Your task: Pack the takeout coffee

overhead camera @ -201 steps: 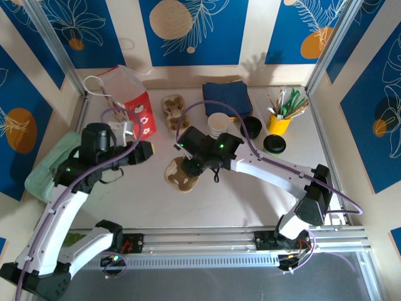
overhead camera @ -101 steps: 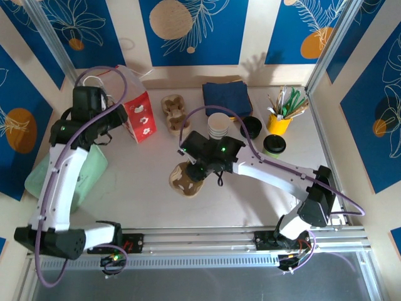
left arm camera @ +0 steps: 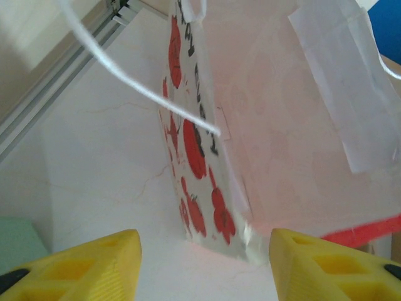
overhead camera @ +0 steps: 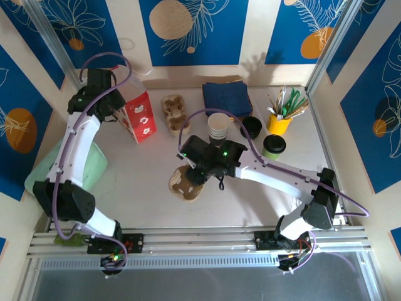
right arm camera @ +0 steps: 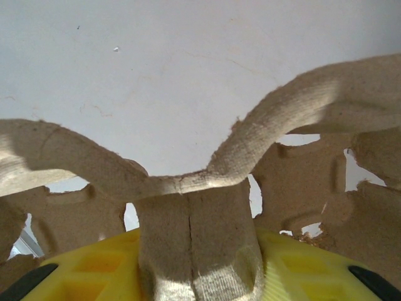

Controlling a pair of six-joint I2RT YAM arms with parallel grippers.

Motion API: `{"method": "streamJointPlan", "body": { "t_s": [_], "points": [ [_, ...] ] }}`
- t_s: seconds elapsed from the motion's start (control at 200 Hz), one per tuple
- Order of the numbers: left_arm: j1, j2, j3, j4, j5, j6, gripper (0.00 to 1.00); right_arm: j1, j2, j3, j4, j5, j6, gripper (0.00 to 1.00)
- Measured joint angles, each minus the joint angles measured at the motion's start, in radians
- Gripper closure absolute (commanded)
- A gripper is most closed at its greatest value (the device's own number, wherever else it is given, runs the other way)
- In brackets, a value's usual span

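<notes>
Top external landmark: a red-and-white paper bag point(overhead camera: 139, 116) stood upright at the back left of the table point(overhead camera: 138, 188); every place below is given from it.
Left gripper: the left gripper point(left arm camera: 203, 251) hung just beside the bag on its left, yellow fingers point(left arm camera: 94, 266) spread wide, the bag's lower corner between them and touching neither.
Bag contents: the left wrist view showed a printed wall, a pale pink wall and a white cord handle point(left arm camera: 144, 94); what lay inside could not be told.
Right gripper: the right gripper point(right arm camera: 197, 263) was clamped narrow on the centre ridge of a pulp cup carrier point(overhead camera: 178, 185).
Held carrier: to the bag's right and nearer the arm bases.
Second carrier point(overhead camera: 174, 113): flat on the table, just right of the bag.
Paper cup stack point(overhead camera: 217, 125): upright, right of the bag beyond the second carrier, cups nested one in another, the top cup's white rim and white inside facing up, apart from both grippers.
Navy napkins point(overhead camera: 227, 97): right of the bag, toward the back wall.
Black lids point(overhead camera: 252, 127): farther right, just past the cup stack.
Lidded cup point(overhead camera: 274, 146): pale green, black lid on, farther right again.
Yellow cup point(overhead camera: 279, 123): farthest right of the bag, holding wooden and green stirrers point(overhead camera: 288, 100).
</notes>
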Motion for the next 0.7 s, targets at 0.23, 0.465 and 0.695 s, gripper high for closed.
{"method": "streamJointPlan", "body": {
  "t_s": [0.23, 0.465, 0.695],
  "points": [
    [0.007, 0.133, 0.115, 0.002, -0.005, -0.022, 0.48, 0.000, 0.000, -0.005, 0.000, -0.003, 0.000, 0.58],
    [0.032, 0.182, 0.166, -0.021, -0.027, -0.055, 0.57, 0.000, 0.000, -0.005, 0.000, -0.009, 0.000, 0.58],
    [0.050, 0.218, 0.169, -0.024, -0.011, -0.065, 0.73, 0.001, 0.000, -0.005, -0.001, -0.009, 0.000, 0.58]
  ]
}}
